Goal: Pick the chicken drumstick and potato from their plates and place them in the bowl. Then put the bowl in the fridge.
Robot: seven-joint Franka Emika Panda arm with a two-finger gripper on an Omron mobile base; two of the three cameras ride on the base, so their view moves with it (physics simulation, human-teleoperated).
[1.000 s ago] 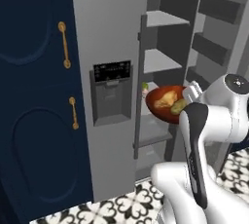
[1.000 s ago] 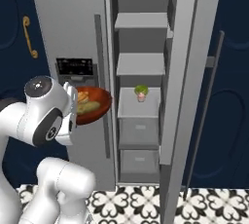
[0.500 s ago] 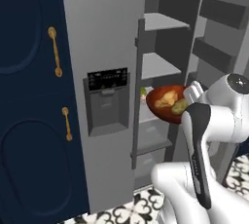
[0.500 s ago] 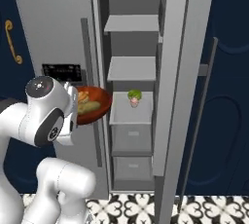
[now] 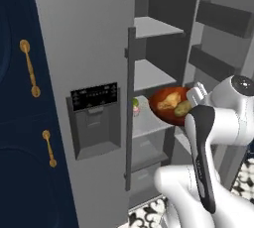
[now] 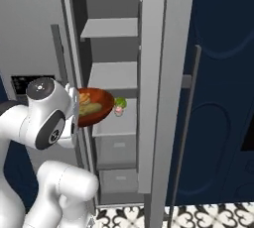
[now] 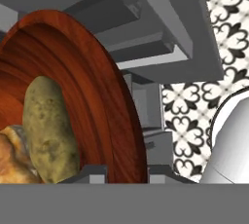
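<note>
My gripper (image 7: 127, 173) is shut on the rim of the reddish-brown bowl (image 7: 102, 96), holding it up in front of the open fridge (image 5: 94, 48). In the bowl lie the olive-tan potato (image 7: 48, 125) and the golden-brown chicken drumstick (image 7: 12, 155). In the left base view the bowl (image 5: 166, 115) hangs level with the middle shelf, with the drumstick (image 5: 168, 100) and potato (image 5: 182, 107) inside. The right base view has the bowl (image 6: 96, 115) in front of the left part of the fridge's opening. The plates are out of view.
A small green-topped item (image 6: 119, 105) stands on the fridge's lowest shelf (image 6: 116, 76), close to the bowl. The open fridge door (image 6: 158, 83) juts out on the right. Navy cabinets (image 5: 20, 123) with gold handles flank the fridge. Drawers (image 6: 116, 150) sit below the shelves.
The whole picture has shifted: the base has driven closer to the fridge. The bowl stays in my shut gripper and now hangs nearer the open shelves.
</note>
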